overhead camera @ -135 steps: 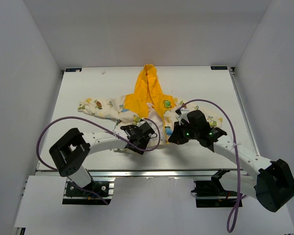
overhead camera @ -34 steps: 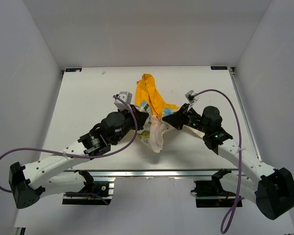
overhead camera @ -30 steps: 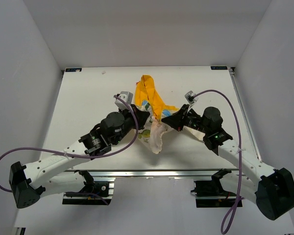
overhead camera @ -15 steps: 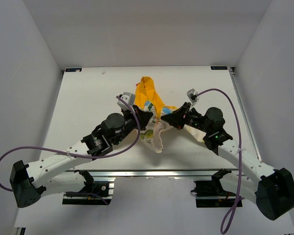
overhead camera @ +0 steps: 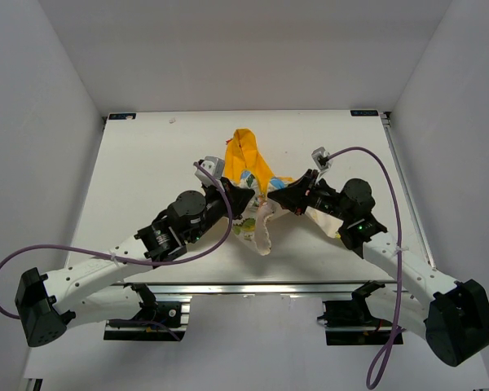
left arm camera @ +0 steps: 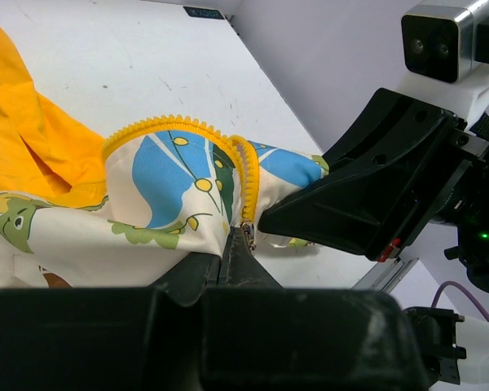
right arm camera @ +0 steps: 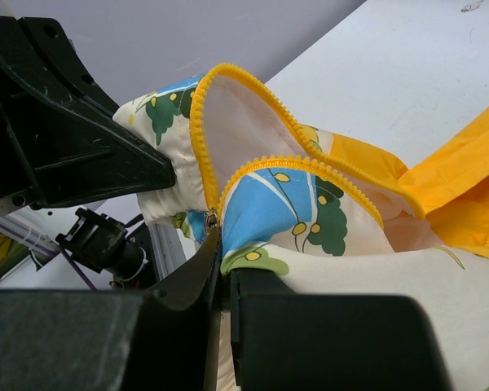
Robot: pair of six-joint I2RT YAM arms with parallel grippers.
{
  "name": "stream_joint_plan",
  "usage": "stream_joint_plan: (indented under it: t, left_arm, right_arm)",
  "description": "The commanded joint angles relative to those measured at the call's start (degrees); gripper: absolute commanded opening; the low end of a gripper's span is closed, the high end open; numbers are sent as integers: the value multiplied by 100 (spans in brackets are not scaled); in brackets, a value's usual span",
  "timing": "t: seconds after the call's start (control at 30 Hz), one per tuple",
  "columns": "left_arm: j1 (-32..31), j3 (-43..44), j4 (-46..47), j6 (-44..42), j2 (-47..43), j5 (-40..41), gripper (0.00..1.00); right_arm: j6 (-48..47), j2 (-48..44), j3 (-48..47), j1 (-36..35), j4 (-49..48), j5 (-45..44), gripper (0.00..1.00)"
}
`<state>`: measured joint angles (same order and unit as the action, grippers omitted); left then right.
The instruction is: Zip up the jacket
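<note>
The jacket (overhead camera: 253, 163) is bunched near the middle of the white tabletop (overhead camera: 147, 163), lifted at its front between the two arms. Its yellow-orange hood (overhead camera: 246, 145) lies toward the far edge, and a cream flap with cartoon prints hangs toward the near edge. The front stands open: the two rows of yellow zipper (right arm camera: 253, 90) teeth curve apart and meet only at the bottom, where the small metal slider (left arm camera: 248, 239) sits. The left pincer (overhead camera: 243, 201) is closed tight on the cloth right at that slider. The right pincer (overhead camera: 275, 195) is clamped on the printed fabric just beside it from the other side. The two black pincers nearly touch and cover the lower front from above. Purple cables (overhead camera: 106, 257) loop off both arms.
</note>
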<state>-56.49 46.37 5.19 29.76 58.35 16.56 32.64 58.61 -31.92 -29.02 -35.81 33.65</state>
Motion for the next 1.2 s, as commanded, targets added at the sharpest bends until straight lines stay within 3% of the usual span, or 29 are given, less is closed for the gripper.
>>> stream_joint_plan:
  t: [0.0,0.4,1.17]
  left_arm:
    - [-29,-40,184,-67,-183,-30,0]
    - [-29,-207,351,-58,-306,-293,0]
    - [-11,-356,167,-172,-333,-908,0]
  right_arm:
    - [23,-60,-86,36,-444,115,0]
    - [5,98,-218,71,-312,239,0]
    - [515,-8,-51,344,-1182,783,0]
